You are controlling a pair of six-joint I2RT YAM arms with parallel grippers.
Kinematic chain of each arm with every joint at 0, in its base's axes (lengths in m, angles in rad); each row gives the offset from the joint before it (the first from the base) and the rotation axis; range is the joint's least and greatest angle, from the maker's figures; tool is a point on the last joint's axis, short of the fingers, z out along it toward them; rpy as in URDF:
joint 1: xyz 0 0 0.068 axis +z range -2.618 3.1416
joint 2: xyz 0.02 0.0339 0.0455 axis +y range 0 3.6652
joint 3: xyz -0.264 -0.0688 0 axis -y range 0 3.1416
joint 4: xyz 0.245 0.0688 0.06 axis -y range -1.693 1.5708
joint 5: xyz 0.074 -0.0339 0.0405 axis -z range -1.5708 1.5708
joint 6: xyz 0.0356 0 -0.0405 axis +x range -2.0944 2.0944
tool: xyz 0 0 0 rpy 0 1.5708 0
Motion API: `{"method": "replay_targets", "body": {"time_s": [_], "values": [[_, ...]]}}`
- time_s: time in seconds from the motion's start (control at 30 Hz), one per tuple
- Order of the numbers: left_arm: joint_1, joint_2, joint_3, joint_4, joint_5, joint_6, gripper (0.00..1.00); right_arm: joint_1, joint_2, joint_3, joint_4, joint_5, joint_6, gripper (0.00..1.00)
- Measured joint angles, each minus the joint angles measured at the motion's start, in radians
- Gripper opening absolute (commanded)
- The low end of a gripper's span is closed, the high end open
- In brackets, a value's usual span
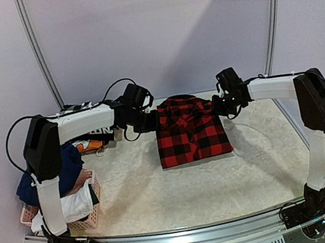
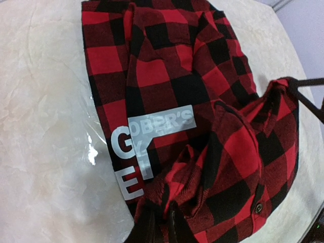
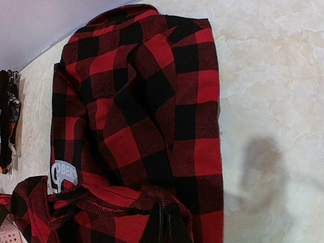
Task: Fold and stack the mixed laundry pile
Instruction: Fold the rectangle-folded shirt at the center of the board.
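The mixed laundry pile (image 1: 65, 175) sits mostly out beyond the left gripper's (image 1: 144, 122) outer side, heaped in and over a pink basket (image 1: 94, 219), with a navy piece (image 1: 61, 169) on top and a white piece (image 1: 76, 204) hanging down the front. One garment is out of it: the red-and-black plaid shirt (image 1: 189, 132) lies on the table (image 1: 161, 190) between the two grippers and spreads from beyond their fingertips back toward the arm bases as a fairly neat rectangle. Both grippers hold a lifted edge partway along it, one at each side. In the left wrist view the fingers are close together on a bunched fold of plaid that rises to meet them, with the rest of the shirt flat ahead of and below them. The right gripper (image 1: 221, 106) is pressed shut on the opposite side, and in its wrist view a ridge of cloth is gathered up right at the fingertips. The step in hand looks like the last fold of this shirt, or a squaring-up of it, with the lifted edge not yet laid flat. The next move would call for lowering both sides evenly so the edge lands square, then spreading the fingers and drawing straight up without dragging cloth. After that the left arm must reach outward to the basket for another garment.
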Motion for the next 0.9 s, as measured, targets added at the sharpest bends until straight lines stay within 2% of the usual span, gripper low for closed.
{"method": "replay_targets", "body": {"time_s": [0.2, 0.3, 0.33, 0.63, 0.9], "values": [[0.014, 0.003, 0.02, -0.003, 0.026, 0.004, 0.57, -0.006, 0.07, 0.031, 0.0, -0.016, 0.001, 0.0], [0.022, 0.002, 0.02, -0.003, 0.034, 0.021, 0.69, -0.011, 0.091, 0.038, -0.002, -0.021, 0.005, 0.0], [0.022, 0.0, 0.017, -0.002, 0.034, 0.029, 0.7, -0.013, 0.095, 0.04, -0.003, -0.021, 0.005, 0.0], [-0.004, -0.169, -0.176, 0.037, 0.028, 0.06, 0.58, -0.021, 0.114, 0.048, -0.008, 0.005, 0.031, 0.0], [-0.169, -0.19, -0.192, 0.087, 0.031, 0.08, 0.45, -0.025, 0.114, 0.016, 0.009, 0.013, 0.056, 0.0]]}}
